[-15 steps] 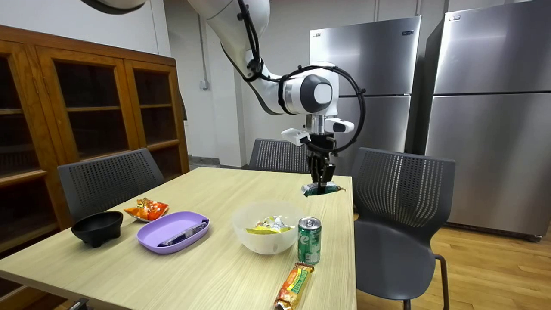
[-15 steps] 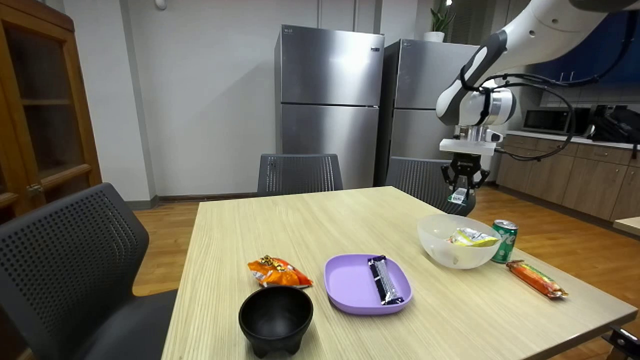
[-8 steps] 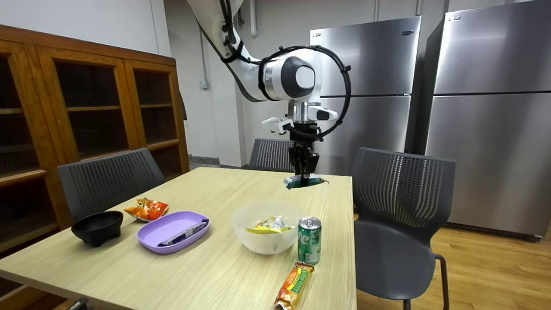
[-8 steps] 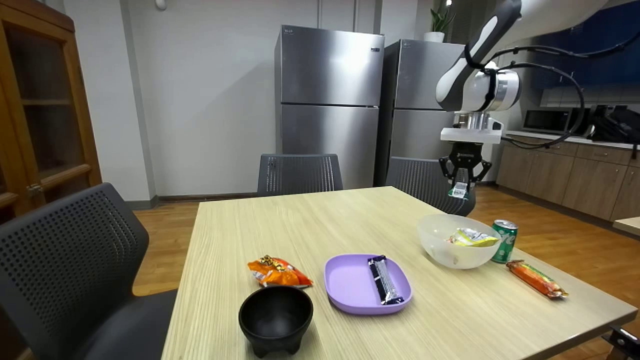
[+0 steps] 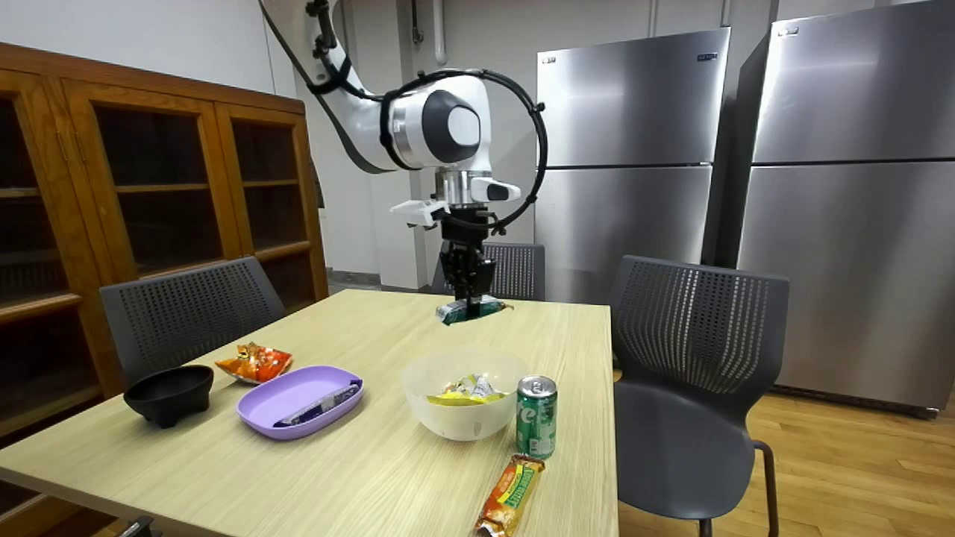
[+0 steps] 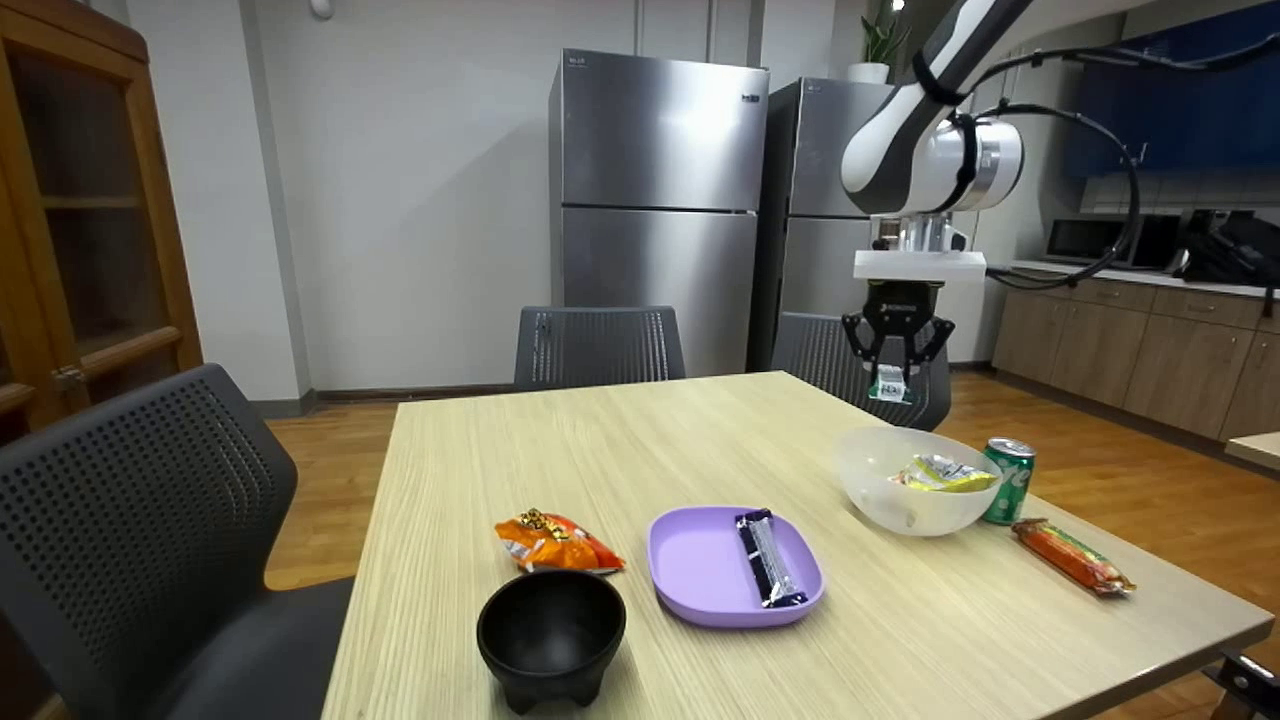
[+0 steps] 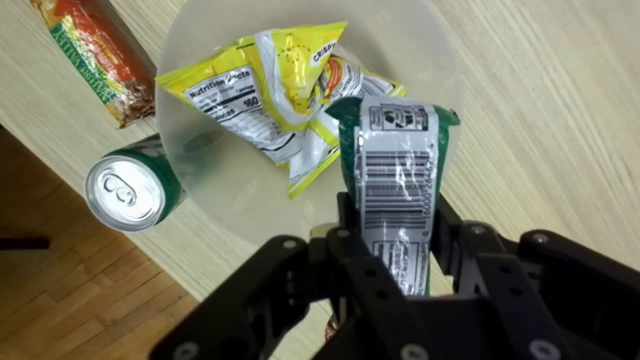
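Green bar (image 7: 395, 187), long axis near-horizontal

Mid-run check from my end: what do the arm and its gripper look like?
The arm is glossy white and rounded, with a dark grey cap and a silver collar. A black cable loops outside it, held by black straps. A flat white plate sits above the gripper, which is black, with two jointed fingers and pale lettering too small to read.

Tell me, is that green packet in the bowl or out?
Out: both exterior views show the gripper holding the green packet above the bowl.
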`<state>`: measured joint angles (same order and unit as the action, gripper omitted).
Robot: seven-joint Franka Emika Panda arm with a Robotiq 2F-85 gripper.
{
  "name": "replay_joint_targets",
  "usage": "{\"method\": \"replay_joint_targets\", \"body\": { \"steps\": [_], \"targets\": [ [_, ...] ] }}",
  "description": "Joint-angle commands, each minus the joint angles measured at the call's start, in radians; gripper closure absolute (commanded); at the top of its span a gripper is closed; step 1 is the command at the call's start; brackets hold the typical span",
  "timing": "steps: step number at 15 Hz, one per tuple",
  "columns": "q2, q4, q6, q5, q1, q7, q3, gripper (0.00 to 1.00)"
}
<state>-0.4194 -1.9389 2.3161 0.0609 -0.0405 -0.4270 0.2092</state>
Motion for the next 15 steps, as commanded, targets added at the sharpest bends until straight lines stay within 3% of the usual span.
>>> {"method": "replay_joint_targets", "body": {
  "steps": [1, 15],
  "targets": [
    [0.094, -0.117, 0.048, -0.039, 0.03, 0.027, -0.037, 0.88],
    [0.179, -0.271, 0.105, -0.047, 0.118, 0.056, -0.158, 0.88]
  ]
}}
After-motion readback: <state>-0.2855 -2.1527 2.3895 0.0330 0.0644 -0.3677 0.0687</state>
